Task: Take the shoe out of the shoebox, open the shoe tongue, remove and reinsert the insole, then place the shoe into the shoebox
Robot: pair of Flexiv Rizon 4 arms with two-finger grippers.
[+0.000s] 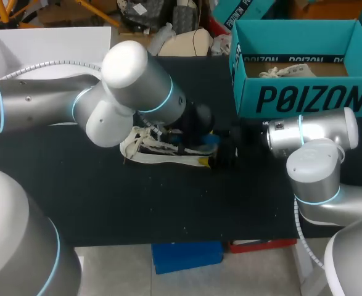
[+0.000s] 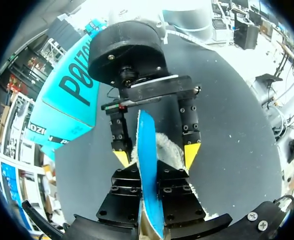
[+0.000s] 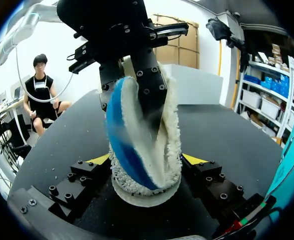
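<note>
Left gripper (image 2: 149,175) is pinching the blue insole (image 2: 145,140) tight between its two fingers, holding it by its thin edge. Right gripper (image 3: 147,160) is hugging the back of the shoe (image 3: 145,192) from both sides with its yellow tips. The shoe is resting on the black table (image 1: 137,203), near the blue shoebox (image 1: 304,95). The insole is sitting partly inside the fluffy shoe and partly sticking out.

It looks like the insole step is going on, but it is hard to tell if the insole is coming out or going in. To do it well, the left one should be sliding the insole slowly and straight along the shoe, not twisting it. The right one should be squeezing firmly so the shoe is not tipping or sliding. A sideways pull could bend the insole or drag the shoe along.
</note>
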